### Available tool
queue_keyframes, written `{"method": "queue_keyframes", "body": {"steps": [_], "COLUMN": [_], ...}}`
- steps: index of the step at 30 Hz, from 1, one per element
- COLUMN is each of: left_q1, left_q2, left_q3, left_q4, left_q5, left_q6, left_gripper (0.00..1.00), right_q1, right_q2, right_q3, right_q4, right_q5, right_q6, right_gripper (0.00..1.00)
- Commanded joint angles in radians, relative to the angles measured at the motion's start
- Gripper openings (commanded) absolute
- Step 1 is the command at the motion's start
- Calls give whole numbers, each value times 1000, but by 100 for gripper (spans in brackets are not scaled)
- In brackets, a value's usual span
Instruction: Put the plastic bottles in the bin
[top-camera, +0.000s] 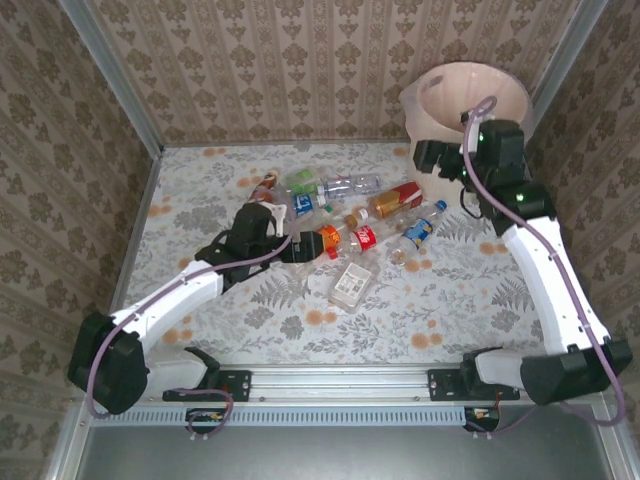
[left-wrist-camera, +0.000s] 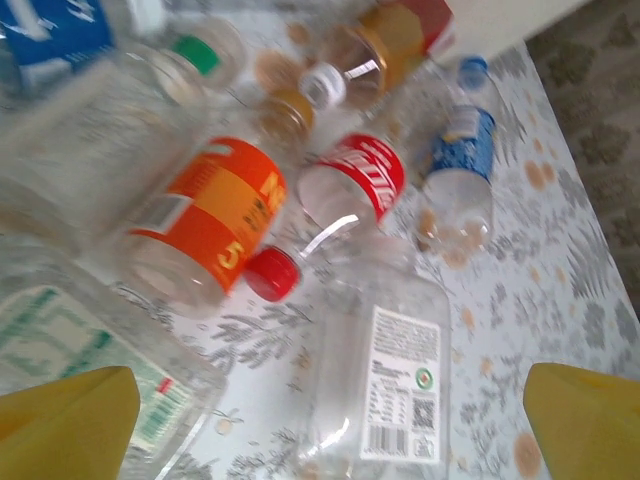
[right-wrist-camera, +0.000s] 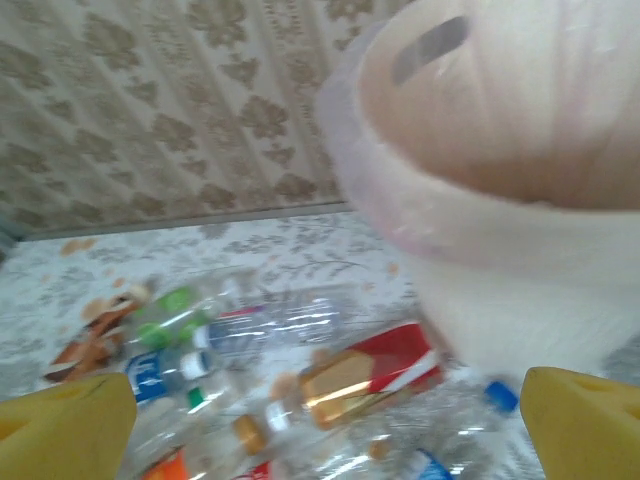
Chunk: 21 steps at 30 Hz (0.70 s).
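Observation:
Several crushed clear plastic bottles lie in a cluster mid-table. My left gripper (top-camera: 300, 248) hovers at the cluster's left edge, open. In the left wrist view its yellow fingertips (left-wrist-camera: 70, 415) stand wide apart, with a clear white-labelled bottle (left-wrist-camera: 385, 390) lying on the table between them, untouched. Beyond it lie an orange-labelled bottle (left-wrist-camera: 205, 215), a red-labelled one (left-wrist-camera: 350, 180) and a blue-labelled one (left-wrist-camera: 460, 160). The cream bin (top-camera: 470, 100) stands at the far right corner. My right gripper (top-camera: 432, 160) hangs open and empty beside the bin's (right-wrist-camera: 500, 170) left wall, above a red-and-gold bottle (right-wrist-camera: 370, 375).
Patterned walls close the table on the far side and both flanks. The flowered tablecloth (top-camera: 450, 310) shows bare in front of the cluster and along the left side. The flat clear bottle (top-camera: 352, 283) lies nearest the front.

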Motion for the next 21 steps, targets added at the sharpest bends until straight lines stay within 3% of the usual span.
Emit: {"method": "queue_keyframes", "body": {"steps": [1,8,17,21], "left_q1": [-28,-101,-154,-170], "left_q2": [38,179,319,371], "left_q3": [26,81,143,173], "left_q4": [27,-36,-112,-126], "left_q5": [134,212,219,277], "left_q6": [62,176,255,266], "left_gripper": [100,100,100,100], "right_q1": [35,111,171,175], "right_q2": [-94,-194,-166,-130], "right_q3": [-166,-483,-680,-756], "right_q4": [152,234,223,302], "right_q5": [-55,-112,-162,-236], "right_q6": [155,344,503,584], "right_gripper": [100,100,100,100]}}
